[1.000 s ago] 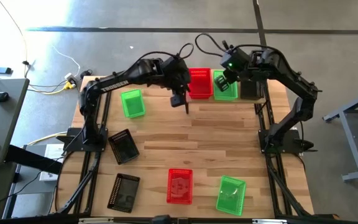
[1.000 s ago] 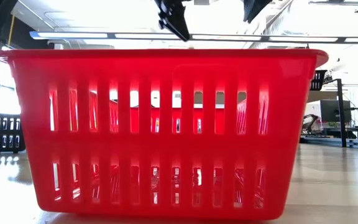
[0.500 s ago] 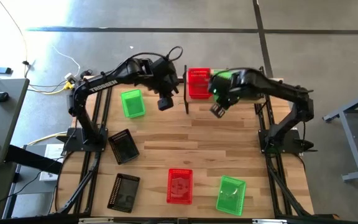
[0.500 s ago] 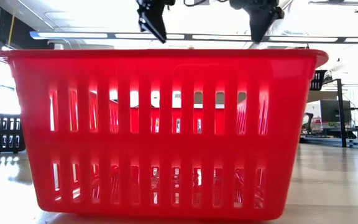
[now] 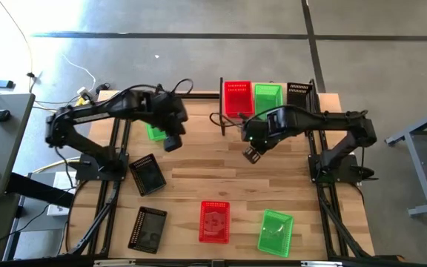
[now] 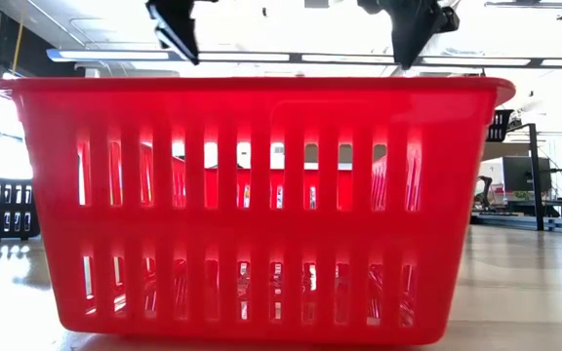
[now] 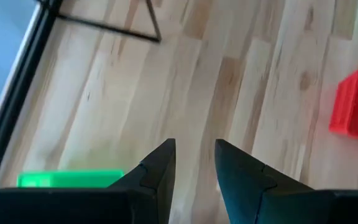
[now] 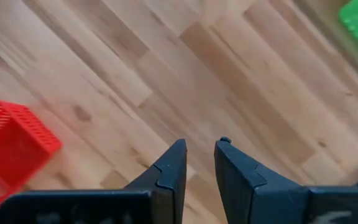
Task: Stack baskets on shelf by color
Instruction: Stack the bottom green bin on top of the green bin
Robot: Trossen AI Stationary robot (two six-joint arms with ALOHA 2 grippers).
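The shelf (image 5: 314, 104) stands at the table's far edge and carries a red basket (image 5: 236, 99), a green one (image 5: 267, 97) and a black one (image 5: 298, 94) side by side. My left gripper (image 5: 171, 142) (image 7: 194, 152) hovers open and empty above the table, beside a loose green basket (image 5: 154, 130) (image 7: 70, 179). My right gripper (image 5: 250, 154) (image 8: 201, 149) is open and empty too, over bare wood just in front of the shelf. On the near half of the table rest a red basket (image 5: 214, 221), which fills the low view (image 6: 252, 205), and a green one (image 5: 276, 231).
Two black baskets (image 5: 147, 175) (image 5: 148, 228) lie near the table's left edge. Bare wood stretches across the table's middle between the two grippers. Black frame rails run along both sides of the table.
Both grippers have drawn back from the shelf. The left one has swung from beside the red basket on the shelf toward the table's left and near side, ending by the loose green basket. The right one has left the green basket on the shelf and moved toward the table's middle.
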